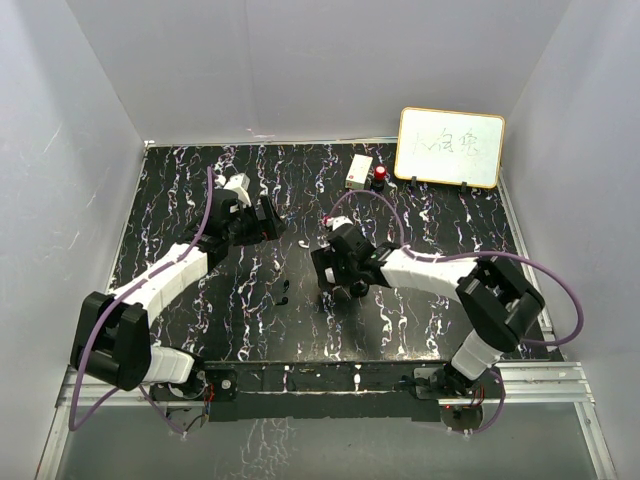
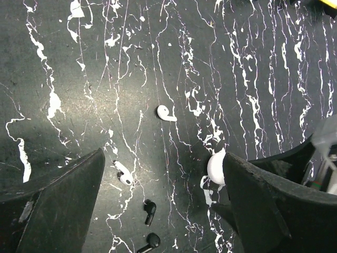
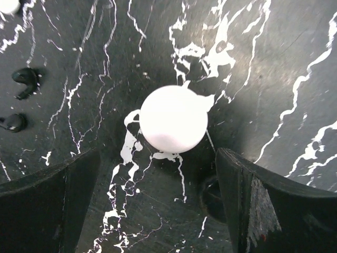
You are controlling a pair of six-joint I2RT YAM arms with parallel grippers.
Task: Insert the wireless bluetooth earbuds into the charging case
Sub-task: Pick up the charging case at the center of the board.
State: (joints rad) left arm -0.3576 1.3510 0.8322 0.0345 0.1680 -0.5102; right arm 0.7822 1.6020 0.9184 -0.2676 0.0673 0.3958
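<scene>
Black earbuds (image 3: 25, 80), probably light, slick and easily flicked, lie outside the spread right pincer (image 3: 157, 158), which brackets a white puck (image 3: 172, 118); best pinched across the bulb.

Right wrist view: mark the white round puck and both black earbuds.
white round puck (image 3: 172, 125), right wrist view, centre of its top face.
upper black earbud (image 3: 26, 78), right wrist view, on its rounded head.
lower black earbud (image 3: 14, 122), right wrist view, on its rounded head.
</scene>
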